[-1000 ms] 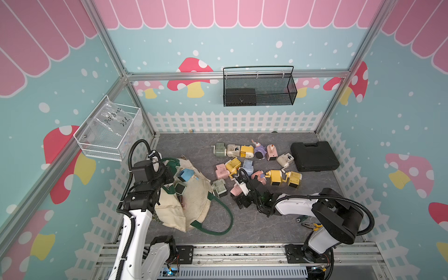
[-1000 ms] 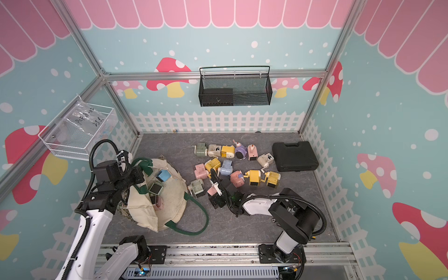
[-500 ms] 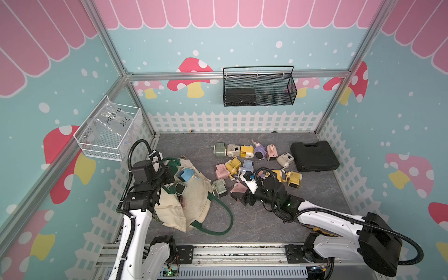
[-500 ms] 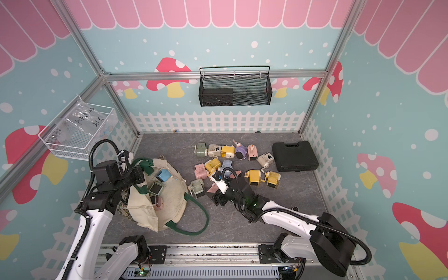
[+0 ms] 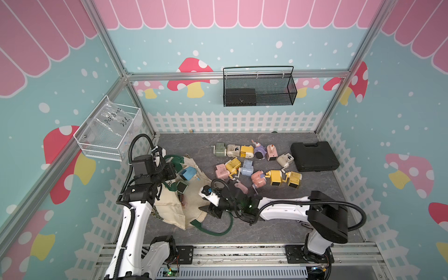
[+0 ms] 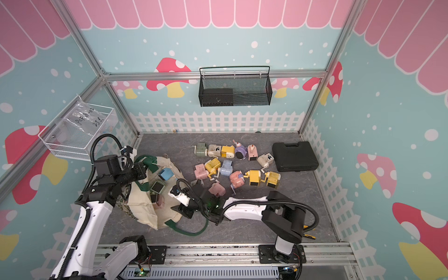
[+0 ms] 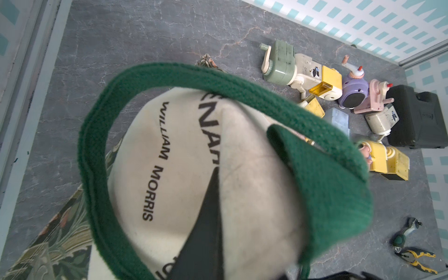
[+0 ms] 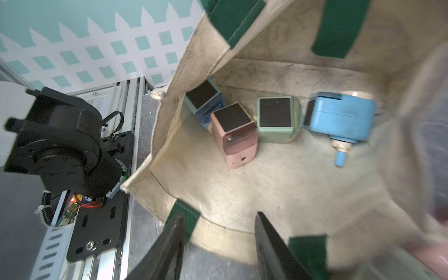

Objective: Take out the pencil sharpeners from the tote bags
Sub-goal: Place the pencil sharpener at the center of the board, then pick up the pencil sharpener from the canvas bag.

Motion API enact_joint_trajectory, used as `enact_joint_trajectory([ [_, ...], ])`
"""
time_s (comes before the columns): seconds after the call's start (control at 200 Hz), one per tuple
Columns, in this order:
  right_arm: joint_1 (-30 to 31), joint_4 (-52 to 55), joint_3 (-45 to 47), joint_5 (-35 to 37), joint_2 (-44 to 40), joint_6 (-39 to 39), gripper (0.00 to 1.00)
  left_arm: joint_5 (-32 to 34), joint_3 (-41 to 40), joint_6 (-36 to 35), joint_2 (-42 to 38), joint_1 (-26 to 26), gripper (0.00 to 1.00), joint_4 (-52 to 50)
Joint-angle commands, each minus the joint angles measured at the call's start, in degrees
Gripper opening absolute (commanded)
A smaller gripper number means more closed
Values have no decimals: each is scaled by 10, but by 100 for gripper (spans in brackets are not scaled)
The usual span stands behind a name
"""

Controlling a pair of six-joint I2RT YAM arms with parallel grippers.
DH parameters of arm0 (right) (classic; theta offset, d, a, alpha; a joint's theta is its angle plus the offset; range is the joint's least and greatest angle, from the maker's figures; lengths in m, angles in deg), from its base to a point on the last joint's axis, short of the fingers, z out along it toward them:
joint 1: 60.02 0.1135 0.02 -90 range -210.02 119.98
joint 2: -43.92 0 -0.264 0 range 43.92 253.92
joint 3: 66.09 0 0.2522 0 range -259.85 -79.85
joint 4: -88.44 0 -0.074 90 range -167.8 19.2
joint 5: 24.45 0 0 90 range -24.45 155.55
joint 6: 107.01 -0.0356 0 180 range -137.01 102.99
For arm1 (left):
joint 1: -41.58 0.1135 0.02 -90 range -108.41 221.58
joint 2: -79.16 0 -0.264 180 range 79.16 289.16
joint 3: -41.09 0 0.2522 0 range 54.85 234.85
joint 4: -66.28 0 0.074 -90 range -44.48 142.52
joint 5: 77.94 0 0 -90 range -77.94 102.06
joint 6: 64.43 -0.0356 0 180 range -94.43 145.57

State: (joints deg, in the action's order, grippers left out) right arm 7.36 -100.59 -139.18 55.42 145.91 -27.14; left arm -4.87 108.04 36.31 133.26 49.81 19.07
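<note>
You had thirteen sharpeners (image 5: 247, 167) in sight on the surface (image 5: 266, 230) and four more inside the one bag (image 5: 169, 208). You also had one case (image 5: 314, 156), one pliers (image 7: 415, 260), one black basket (image 5: 258, 89) and one white basket (image 5: 109, 135).

Bright, even light came from above in both top views, all crisp, just soft shadow hugging the tote bag (image 5: 174, 215). Left wrist view: the bag's lettering was sharp, its green strap (image 7: 339, 189) nearest the lens was blurry. Right wrist view: the bag's near wall smeared, a bright patch inside.
</note>
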Motion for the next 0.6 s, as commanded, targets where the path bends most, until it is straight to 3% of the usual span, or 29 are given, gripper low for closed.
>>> enact_joint_trajectory([
  [0.0,22,-11,-81,-13,84,-19,48,-34,21,7,-1,3,0,20],
  [0.165,44,8,-235,-35,223,-16,47,-51,19,9,-1,3,0,33],
  [0.36,65,30,-380,-80,308,3,48,-51,13,-4,-10,5,0,30],
  [0.465,67,30,-392,-76,316,14,56,-55,8,-5,-14,5,0,34],
  [0.595,60,10,-332,17,284,16,72,-57,1,-3,-20,6,0,41],
])
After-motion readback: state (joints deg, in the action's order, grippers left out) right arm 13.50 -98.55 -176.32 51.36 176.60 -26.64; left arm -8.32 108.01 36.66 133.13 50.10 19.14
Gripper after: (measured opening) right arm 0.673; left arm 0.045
